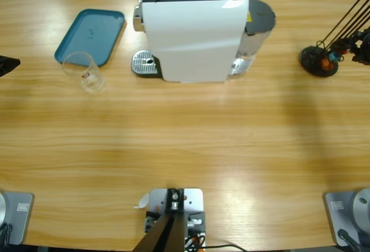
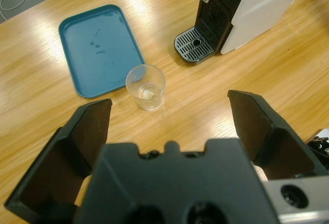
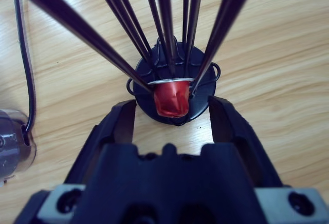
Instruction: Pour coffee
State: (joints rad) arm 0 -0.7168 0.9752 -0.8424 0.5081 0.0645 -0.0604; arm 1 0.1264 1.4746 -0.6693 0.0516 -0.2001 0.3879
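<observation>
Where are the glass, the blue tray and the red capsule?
Glass [image 2: 146, 88]: left wrist view, on its clear side wall.
Tray [image 2: 97, 47]: left wrist view, on its bare floor.
Red capsule [image 3: 171, 99]: right wrist view, on its red body.

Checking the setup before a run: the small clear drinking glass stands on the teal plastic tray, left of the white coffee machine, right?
Not quite. The small clear drinking glass stands on the wooden table just beside the teal plastic tray, not on it; the left wrist view shows this. It is left of the white coffee machine.

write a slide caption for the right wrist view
Right gripper with open fingers either side of a red capsule in its black wire rack.
</observation>
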